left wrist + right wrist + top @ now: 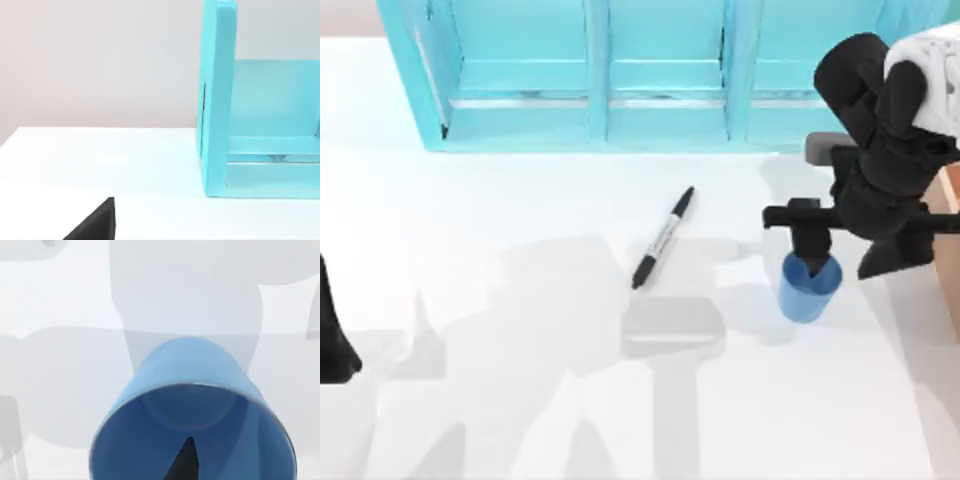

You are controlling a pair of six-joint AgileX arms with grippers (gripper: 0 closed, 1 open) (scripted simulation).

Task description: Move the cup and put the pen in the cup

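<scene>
Turquoise shelving (590, 90) backs the white table (500, 200); the right gripper (812, 262) at the table's right side has one finger down inside the blue cup (809, 290), the other outside and clear of its rim, so the cup isn't held. Left gripper (335, 345) sits parked at the left edge, finger state unclear. Black marker pen (662, 238) lies flat mid-table, near the cup; next comes opening the right gripper wider, then fetching the pen.

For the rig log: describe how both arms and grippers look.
The right arm is glossy black and bulky, with a white rounded housing at its upper end. The right gripper is black, hanging from a flat black crossbar. The left gripper is a plain dark black shape at the table's left edge.
</scene>
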